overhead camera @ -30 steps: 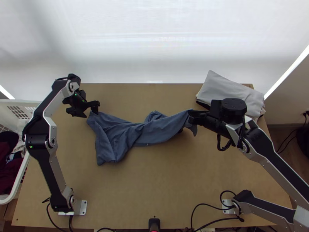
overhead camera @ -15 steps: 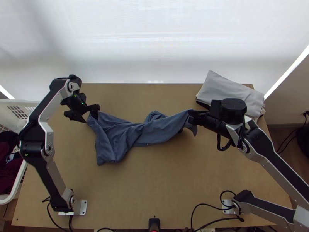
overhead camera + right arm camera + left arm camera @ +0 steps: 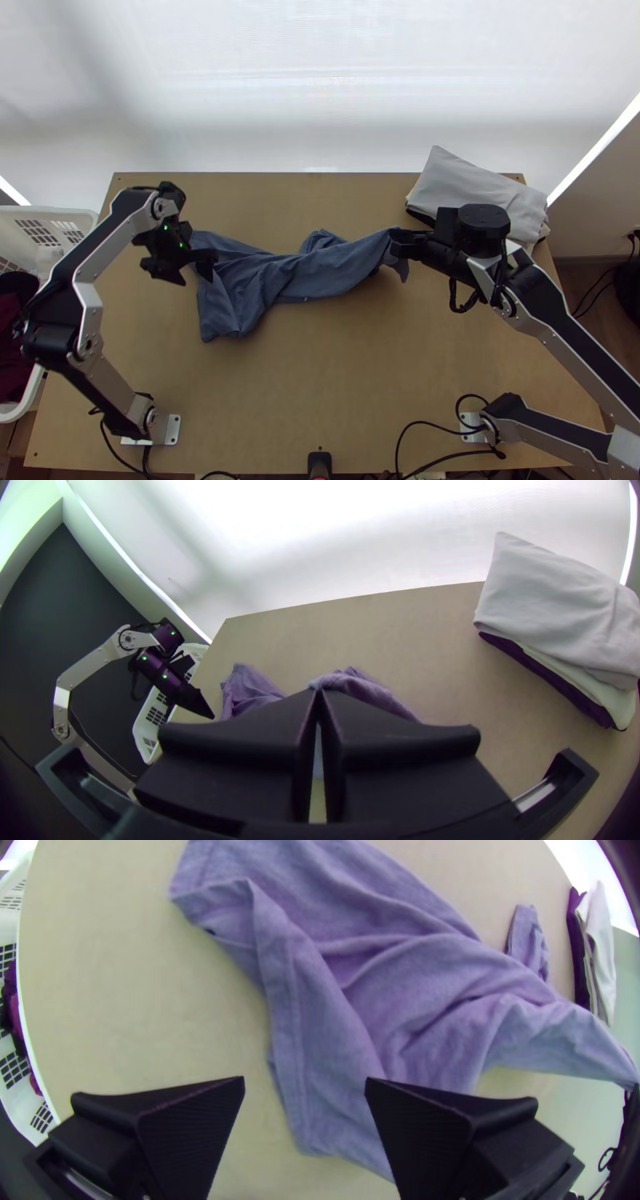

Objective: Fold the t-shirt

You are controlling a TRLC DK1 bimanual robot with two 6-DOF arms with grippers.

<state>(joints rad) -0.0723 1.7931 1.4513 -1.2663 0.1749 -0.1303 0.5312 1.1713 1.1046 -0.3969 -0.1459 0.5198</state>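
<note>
Taking the wooden surface (image 3: 344,376) as a dial, with twelve at its far edge in the top view, can make out a blue t-shirt (image 3: 312,276) bunched across the middle. Runs as a rumpled, twisted band from about ten o'clock to between one and two. Fans out wider toward nine, in long creases, and pokes up in a small lobe at twelve.

At the band's end between one and two, is clenched on the cloth with the right pincer (image 3: 395,242), pinching it between closely pressed fingers. Droops in a short flap just beside that grip.

At about ten, is released with the left pincer (image 3: 198,274), near the other end of the shirt. In the left wrist view, stands with fingers (image 3: 427,1127) wide apart, with creased cloth in sight between and beyond. Cannot tell about any touch there between pincer and shirt.

Farther out between one and two, near the surface's far corner, rests in a folded stack of cloth (image 3: 472,192), pale on top and dark at the bottom. Past the edge at nine, comes to a white basket (image 3: 60,214) with dark red cloth (image 3: 18,344) inside. At six, reaches a small black object (image 3: 319,462) by the near edge.
</note>
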